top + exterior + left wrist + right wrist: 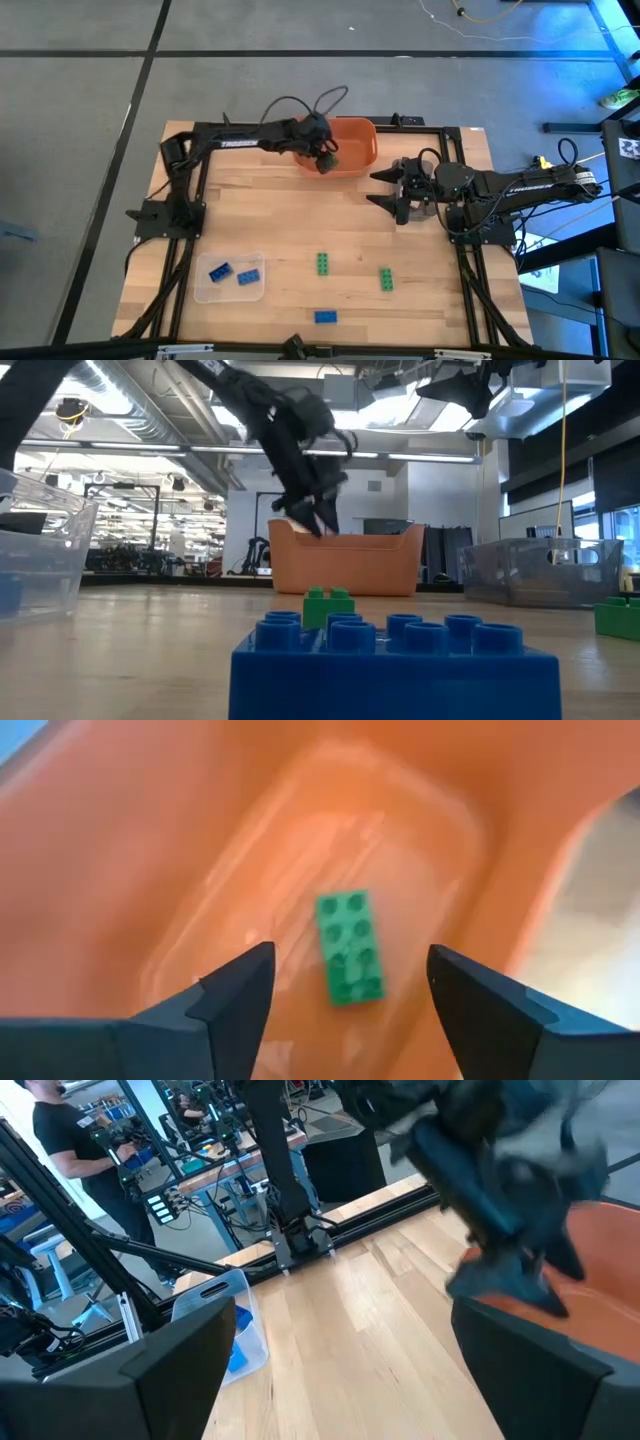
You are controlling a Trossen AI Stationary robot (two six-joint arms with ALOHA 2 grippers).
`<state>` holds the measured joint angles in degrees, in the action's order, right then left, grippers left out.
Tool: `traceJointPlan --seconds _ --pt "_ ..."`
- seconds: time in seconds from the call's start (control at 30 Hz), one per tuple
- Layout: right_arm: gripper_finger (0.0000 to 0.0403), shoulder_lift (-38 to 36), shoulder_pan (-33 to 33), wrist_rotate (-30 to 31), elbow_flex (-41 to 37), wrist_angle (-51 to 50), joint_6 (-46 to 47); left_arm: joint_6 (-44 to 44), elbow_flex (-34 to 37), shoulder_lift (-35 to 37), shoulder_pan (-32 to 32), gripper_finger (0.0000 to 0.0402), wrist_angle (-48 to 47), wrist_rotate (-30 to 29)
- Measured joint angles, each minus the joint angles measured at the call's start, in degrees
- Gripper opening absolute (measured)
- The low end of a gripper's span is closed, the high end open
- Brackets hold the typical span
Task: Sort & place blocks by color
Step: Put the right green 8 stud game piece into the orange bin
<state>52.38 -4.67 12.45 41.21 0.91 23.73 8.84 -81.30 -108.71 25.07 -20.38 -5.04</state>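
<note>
high view hides the left part of the orange bowl [355, 150] under my left arm, so what's inside can't be read from there; the left wrist view shows it: one green block [350, 947] lying flat on the bowl floor, studs up. low view cuts off a big blue block [395, 668] at the bottom edge, w/ a green block [328, 603] peeking up behind it and another green one [620, 616] clipped at the right edge.

my left claw [325, 157] hangs over the bowl's left part, arm stretched across the back of the worktop [300, 220], fingers spread wide w/ nothing between them. my right claw [392, 190] waits just right of the bowl, above the worktop, fingers also wide apart and empty, pointing toward the left arm.

clear tray [230, 277] sits at the front left, holding two blue blocks [219, 270] [250, 277] side by side. loose on the worktop: a green block [324, 263] near front centre, a second green block [386, 279] to its right, and a blue block [325, 317] near the front edge. low view also shows a grey tray [545, 570] right of the bowl; contents can't be made out.
</note>
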Motion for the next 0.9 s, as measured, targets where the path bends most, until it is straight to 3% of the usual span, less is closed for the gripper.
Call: traceJointPlan --seconds 0.2,0.37,0.7,0.9 --pt "0.0371 0.0 0.0 0.0 0.0 0.1 0.0 1.3 0.0 11.1 0.0 0.0258 0.4 5.1" --pt "0.0371 0.0 0.0 0.0 0.0 0.1 0.1 1.3 1.7 22.4 -5.0 0.0256 4.4 6.7" --pt "0.0371 0.0 0.0 0.0 0.0 0.1 -0.1 7.7 31.0 42.8 -20.6 0.0250 37.9 -4.5" --pt "0.0371 0.0 0.0 0.0 0.0 0.1 -0.1 9.1 40.7 49.4 -26.6 0.0250 44.5 -6.2"
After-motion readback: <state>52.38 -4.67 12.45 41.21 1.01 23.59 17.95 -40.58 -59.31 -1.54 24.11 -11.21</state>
